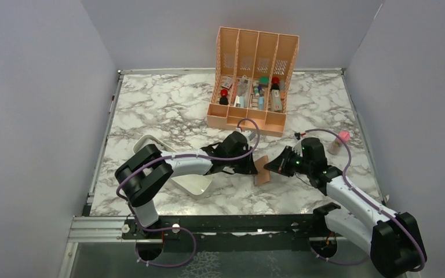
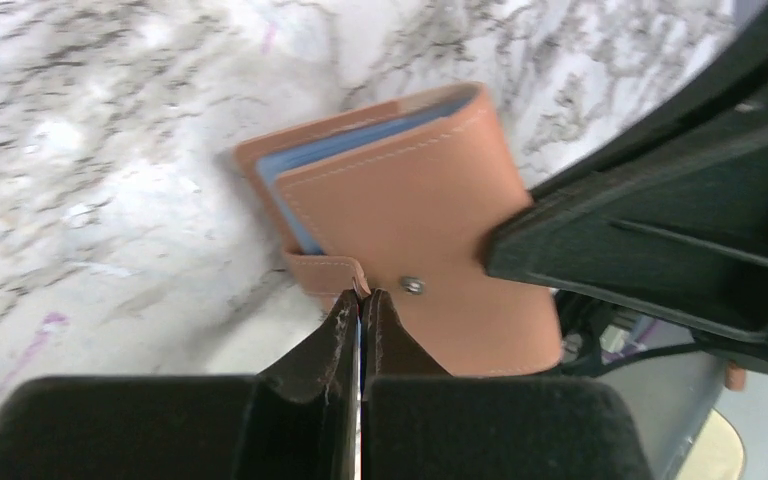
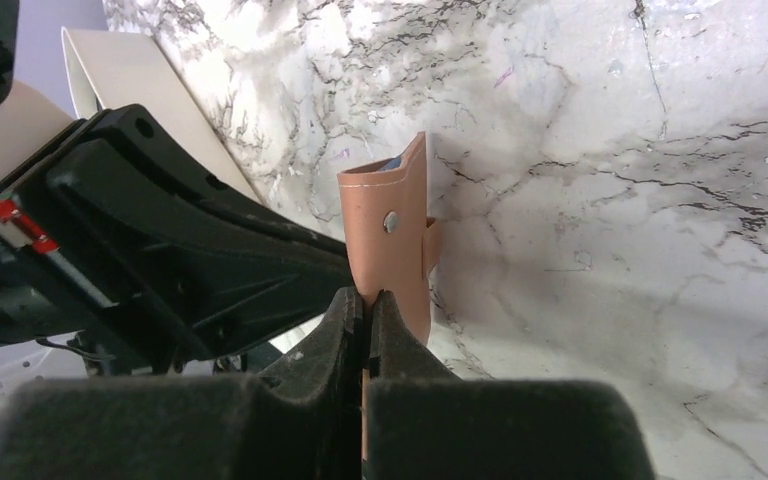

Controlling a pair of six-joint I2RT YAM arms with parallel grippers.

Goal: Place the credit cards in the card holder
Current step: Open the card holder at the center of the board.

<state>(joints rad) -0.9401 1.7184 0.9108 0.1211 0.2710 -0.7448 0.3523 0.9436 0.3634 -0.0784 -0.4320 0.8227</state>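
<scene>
— Two hands on the card holder (image 2: 410, 200), middle of the table (image 1: 168, 110), six o'clock from the peach organizer (image 1: 254, 55)!
— Left hand (image 2: 361, 302) pinches its snap tab; right hand (image 3: 368, 300) clamps the opposite edge.

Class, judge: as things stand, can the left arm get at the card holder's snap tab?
Probably yes: the left gripper, jaws shut, sits right at the tab of the card holder; nothing lies between.
</scene>
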